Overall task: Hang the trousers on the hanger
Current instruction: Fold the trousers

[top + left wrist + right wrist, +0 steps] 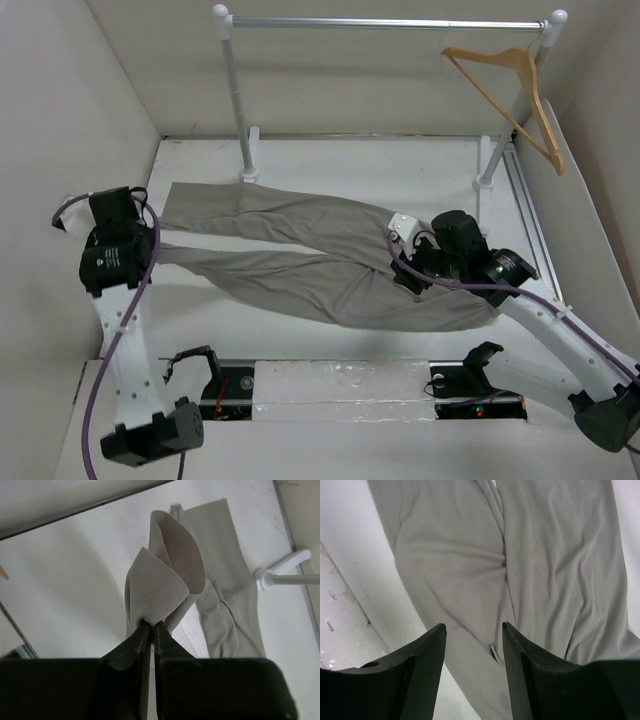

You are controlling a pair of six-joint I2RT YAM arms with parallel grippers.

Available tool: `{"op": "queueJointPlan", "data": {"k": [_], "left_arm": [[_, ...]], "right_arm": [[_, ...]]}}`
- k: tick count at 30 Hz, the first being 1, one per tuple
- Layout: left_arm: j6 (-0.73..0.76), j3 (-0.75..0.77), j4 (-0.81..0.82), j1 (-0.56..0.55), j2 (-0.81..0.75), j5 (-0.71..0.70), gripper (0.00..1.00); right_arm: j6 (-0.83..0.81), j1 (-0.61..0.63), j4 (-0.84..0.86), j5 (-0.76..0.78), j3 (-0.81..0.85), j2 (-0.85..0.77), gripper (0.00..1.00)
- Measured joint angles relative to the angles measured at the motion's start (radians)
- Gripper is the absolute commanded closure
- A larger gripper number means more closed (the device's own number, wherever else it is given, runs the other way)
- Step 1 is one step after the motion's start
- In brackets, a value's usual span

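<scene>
The grey-beige trousers (320,255) lie flat across the table, legs to the left, waist to the right. My left gripper (151,624) is shut on the hem of one trouser leg (165,575), which folds up from the table; in the top view it is at the left end (150,240). My right gripper (474,626) is open above the waist part of the trousers (520,565), holding nothing; it shows over the right end in the top view (405,250). The tan wooden hanger (515,95) hangs by its hook from the rail's right end.
A silver rail (385,22) on white posts (240,100) stands at the back; its foot shows in the left wrist view (280,572). White walls close in on the left and right. A raised white strip (340,380) runs along the near edge.
</scene>
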Motion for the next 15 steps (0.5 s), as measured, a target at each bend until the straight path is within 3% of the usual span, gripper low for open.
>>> {"op": "queueJointPlan", "data": {"k": [8, 15], "left_arm": [[-0.069, 0.08, -0.185, -0.006, -0.136, 0.016, 1.0], [-0.067, 0.043, -0.157, 0.006, 0.048, 0.022, 1.0]], "right_arm": [[0.0, 0.074, -0.001, 0.066, 0.0, -0.011, 0.44], [0.0, 0.072, -0.002, 0.09, 0.0, -0.011, 0.44]]}}
